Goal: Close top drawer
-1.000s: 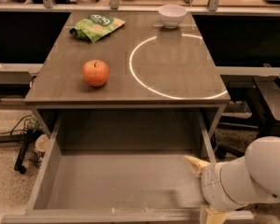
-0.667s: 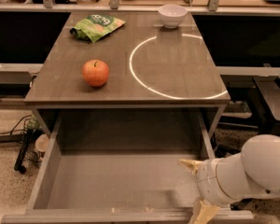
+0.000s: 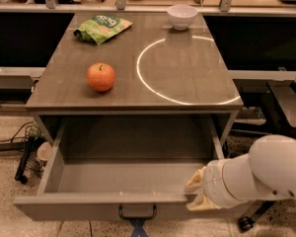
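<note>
The top drawer (image 3: 53, 168) under the grey table is pulled far out, and its deep grey box holds nothing. Its flat front faces me, with a small dark bail handle (image 3: 137, 212) at the middle. My gripper (image 3: 196, 193), on a white arm that comes in from the right, is at the right end of the drawer's front rim. It is open, with one tan fingertip (image 3: 194, 183) inside the box and the other against the outer face. It holds nothing.
On the tabletop (image 3: 187, 68) are a red apple (image 3: 101, 76), a green snack bag (image 3: 102, 27) and a white bowl (image 3: 182, 16), with a white ring marked on the surface. Cables and a small cup lie on the floor at the left. Dark shelving stands at the right.
My gripper has moved left and forward onto the drawer's front rim. The drawer front has slid a little toward the table, and its handle now shows.
</note>
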`<state>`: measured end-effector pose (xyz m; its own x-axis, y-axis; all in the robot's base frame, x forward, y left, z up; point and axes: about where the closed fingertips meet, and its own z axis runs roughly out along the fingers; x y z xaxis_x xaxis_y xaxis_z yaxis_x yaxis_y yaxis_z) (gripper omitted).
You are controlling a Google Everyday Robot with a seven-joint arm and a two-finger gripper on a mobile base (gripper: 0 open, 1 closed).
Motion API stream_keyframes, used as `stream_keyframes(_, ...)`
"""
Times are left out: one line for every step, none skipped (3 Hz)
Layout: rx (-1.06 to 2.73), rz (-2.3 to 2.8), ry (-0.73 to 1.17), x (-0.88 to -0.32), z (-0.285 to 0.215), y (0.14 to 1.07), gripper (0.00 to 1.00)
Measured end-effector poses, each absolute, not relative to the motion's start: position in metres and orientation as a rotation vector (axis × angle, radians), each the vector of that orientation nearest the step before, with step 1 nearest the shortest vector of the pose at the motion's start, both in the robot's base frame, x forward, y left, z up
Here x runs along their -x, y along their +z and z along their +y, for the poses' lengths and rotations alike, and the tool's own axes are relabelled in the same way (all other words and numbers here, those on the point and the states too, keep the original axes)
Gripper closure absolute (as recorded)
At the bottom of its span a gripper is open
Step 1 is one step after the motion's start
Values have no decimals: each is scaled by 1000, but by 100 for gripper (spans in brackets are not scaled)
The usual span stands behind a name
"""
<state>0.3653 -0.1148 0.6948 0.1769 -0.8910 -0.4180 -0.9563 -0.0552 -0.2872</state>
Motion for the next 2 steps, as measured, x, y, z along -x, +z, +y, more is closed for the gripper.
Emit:
stream_keyframes(1960, 1709, 159, -376, -110, 702, 98)
stream_keyframes(1929, 1666, 133, -401, -104, 721, 87)
